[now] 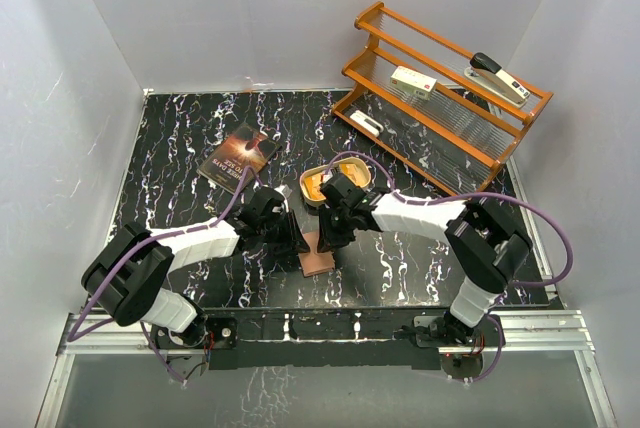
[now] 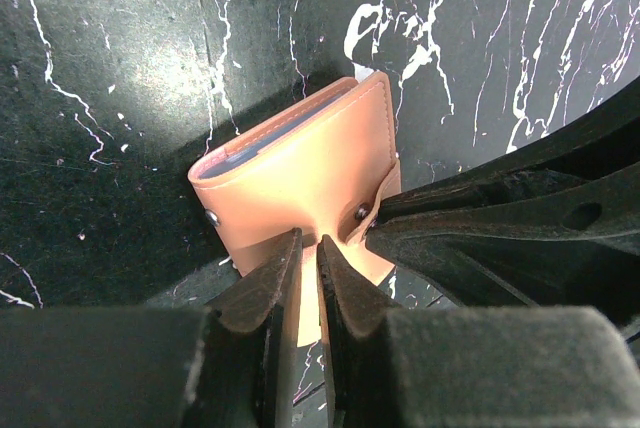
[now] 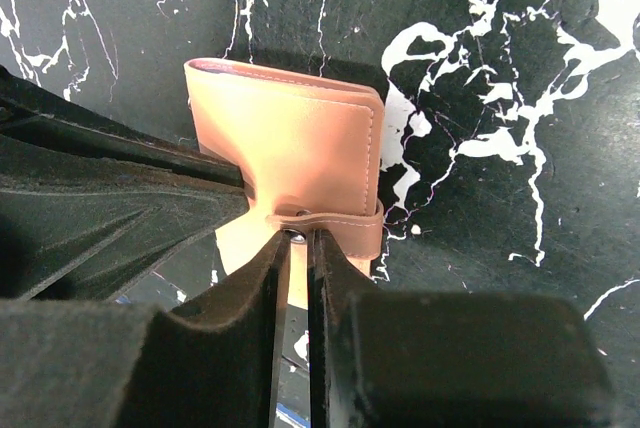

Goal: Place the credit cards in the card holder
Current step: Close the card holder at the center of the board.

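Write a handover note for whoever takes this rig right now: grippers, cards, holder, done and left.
Left gripper: shut on the card holder's near edge.
Right gripper: part open around its snap tab.
Holder is folded, between both arms; a bluish card edge shows inside.
Done: at least that card is in.
Left: cannot tell if the snap is fastened; no loose cards visible, so confirm the count, then release.
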You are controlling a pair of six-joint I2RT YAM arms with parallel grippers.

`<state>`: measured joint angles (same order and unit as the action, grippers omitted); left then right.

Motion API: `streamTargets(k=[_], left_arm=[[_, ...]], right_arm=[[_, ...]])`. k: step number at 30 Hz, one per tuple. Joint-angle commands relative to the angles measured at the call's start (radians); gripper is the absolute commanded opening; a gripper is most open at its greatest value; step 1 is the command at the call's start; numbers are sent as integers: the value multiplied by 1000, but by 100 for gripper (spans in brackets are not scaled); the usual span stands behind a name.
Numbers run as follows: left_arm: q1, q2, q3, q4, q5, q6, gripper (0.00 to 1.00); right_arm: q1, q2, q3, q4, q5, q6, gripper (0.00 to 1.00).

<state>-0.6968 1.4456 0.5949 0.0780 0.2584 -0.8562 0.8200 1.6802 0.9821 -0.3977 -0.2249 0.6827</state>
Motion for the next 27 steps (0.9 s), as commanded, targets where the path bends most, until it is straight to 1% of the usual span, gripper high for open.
streamTargets(k=[1, 12, 17, 19, 23, 25, 27], left_arm=[[-4, 1, -14, -1, -12, 4, 10], [-4, 7, -38, 28, 4, -9, 11], [-4, -6, -53, 40, 10, -10, 11], [-5, -7, -56, 45, 13, -9, 11], [-4, -10, -67, 58, 13, -12, 11], [-4, -8, -70, 61, 16, -12, 11], [-4, -7, -69, 63, 18, -11, 11]], right_arm=[[10, 54, 33, 3, 76, 3, 10], [9, 193, 103, -96, 104, -11, 10], [9, 295, 191, -185, 138, -68, 10], [8, 321, 201, -197, 136, -74, 9], [7, 364, 188, -191, 120, -92, 6], [7, 394, 191, -194, 122, -132, 4], [4, 418, 197, -207, 161, -171, 1]])
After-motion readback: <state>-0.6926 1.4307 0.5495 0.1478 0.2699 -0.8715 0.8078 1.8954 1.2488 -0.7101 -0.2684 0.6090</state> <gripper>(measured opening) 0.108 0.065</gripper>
